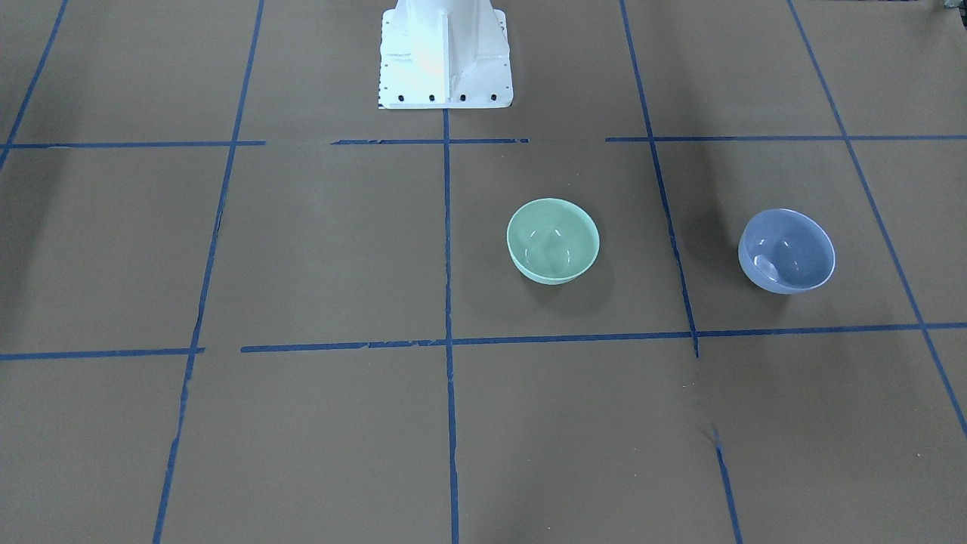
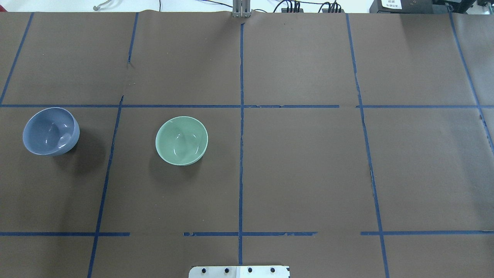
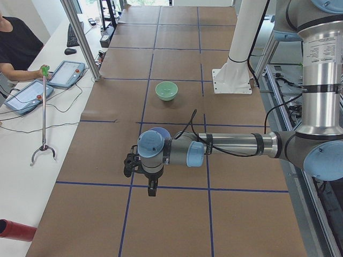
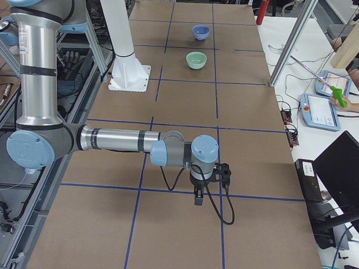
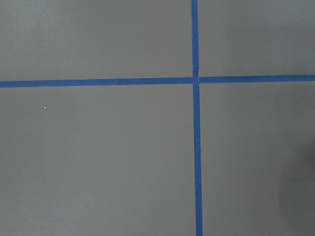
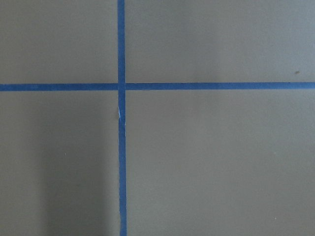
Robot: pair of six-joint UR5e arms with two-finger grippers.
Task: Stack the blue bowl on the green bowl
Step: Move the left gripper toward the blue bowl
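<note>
Stacking has yet to begin. Front-facing view: the small glossy periwinkle-blue bowl [image 1: 786,251] and the small glossy mint-green bowl [image 1: 553,240] stand upright, well apart; no claw shows. Overhead: likewise. Left side view: the left claw [image 3: 153,188] hangs over the brown table [image 3: 177,219], blue bowl just beyond it, green bowl farther. Right side view: the right claw [image 4: 197,197] hangs far from both. Whether either claw is apart or together, I cannot tell. Grasp, carry and placement remain.
</note>
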